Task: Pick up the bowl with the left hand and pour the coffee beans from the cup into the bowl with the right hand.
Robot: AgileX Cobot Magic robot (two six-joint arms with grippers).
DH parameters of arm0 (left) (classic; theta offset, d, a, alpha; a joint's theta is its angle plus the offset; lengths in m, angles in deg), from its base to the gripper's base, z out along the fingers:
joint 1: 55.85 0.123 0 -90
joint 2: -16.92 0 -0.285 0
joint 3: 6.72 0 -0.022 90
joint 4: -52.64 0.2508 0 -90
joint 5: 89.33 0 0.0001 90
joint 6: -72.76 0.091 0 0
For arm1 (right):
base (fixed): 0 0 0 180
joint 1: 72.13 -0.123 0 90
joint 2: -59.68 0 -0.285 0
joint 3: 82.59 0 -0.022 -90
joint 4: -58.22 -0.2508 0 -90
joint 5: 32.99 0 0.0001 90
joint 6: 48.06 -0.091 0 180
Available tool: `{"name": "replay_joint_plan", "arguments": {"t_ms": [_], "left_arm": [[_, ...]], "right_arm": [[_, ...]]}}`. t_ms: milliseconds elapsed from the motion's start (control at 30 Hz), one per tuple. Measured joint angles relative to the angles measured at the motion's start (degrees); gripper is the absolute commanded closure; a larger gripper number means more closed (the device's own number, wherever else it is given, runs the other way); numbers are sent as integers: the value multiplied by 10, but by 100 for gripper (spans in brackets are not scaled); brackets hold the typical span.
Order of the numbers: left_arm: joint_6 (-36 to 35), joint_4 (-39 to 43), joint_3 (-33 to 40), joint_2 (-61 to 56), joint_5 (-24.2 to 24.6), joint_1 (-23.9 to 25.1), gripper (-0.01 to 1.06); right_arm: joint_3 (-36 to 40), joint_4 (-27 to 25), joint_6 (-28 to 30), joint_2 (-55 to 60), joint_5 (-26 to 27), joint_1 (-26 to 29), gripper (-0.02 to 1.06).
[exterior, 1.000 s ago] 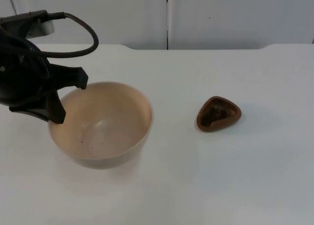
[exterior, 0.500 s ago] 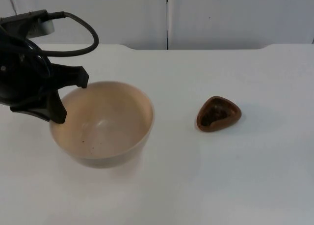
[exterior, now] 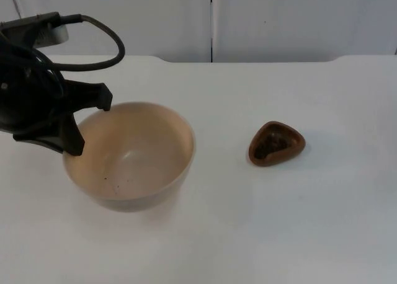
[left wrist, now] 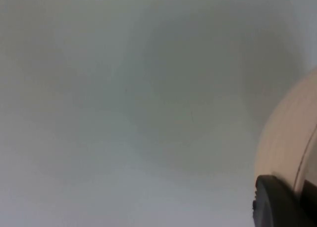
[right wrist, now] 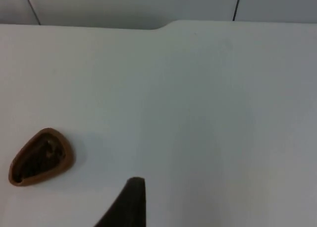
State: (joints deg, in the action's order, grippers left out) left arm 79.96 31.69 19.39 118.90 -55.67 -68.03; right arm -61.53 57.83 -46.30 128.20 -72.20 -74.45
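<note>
A cream bowl [exterior: 133, 154] stands on the left half of the white table, with a few dark specks inside. My left gripper [exterior: 79, 130] is at the bowl's left rim and is shut on it. In the left wrist view a black fingertip [left wrist: 277, 204] presses against the bowl's outer wall [left wrist: 287, 142]. A small brown cup [exterior: 276, 143] holding coffee beans sits right of centre, well apart from the bowl. The right arm is in motion off to the right. Its wrist view shows the cup [right wrist: 41, 156] on the table beyond one black fingertip [right wrist: 130, 204].
The white table top [exterior: 279, 234] runs back to the grey partition wall [exterior: 279, 17]. A vertical seam [exterior: 211, 23] divides the wall panels. Bare table lies between bowl and cup and along the front.
The bowl and the left gripper have hardly moved. The cup has not moved.
</note>
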Motion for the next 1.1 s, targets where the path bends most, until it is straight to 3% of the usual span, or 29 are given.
{"name": "replay_joint_plan", "arguments": {"t_ms": [467, 800, 1100], "left_arm": [[0, 0, 0, 0, 0, 0, 105], [0, 0, 0, 0, 0, 0, 105], [0, 0, 0, 0, 0, 0, 105]], "right_arm": [[-112, 0, 7, 165, -10, 0, -1], [-195, -1, 14, 233, -73, -5, 0], [-343, 4, 36, 365, -159, -92, 0]]}}
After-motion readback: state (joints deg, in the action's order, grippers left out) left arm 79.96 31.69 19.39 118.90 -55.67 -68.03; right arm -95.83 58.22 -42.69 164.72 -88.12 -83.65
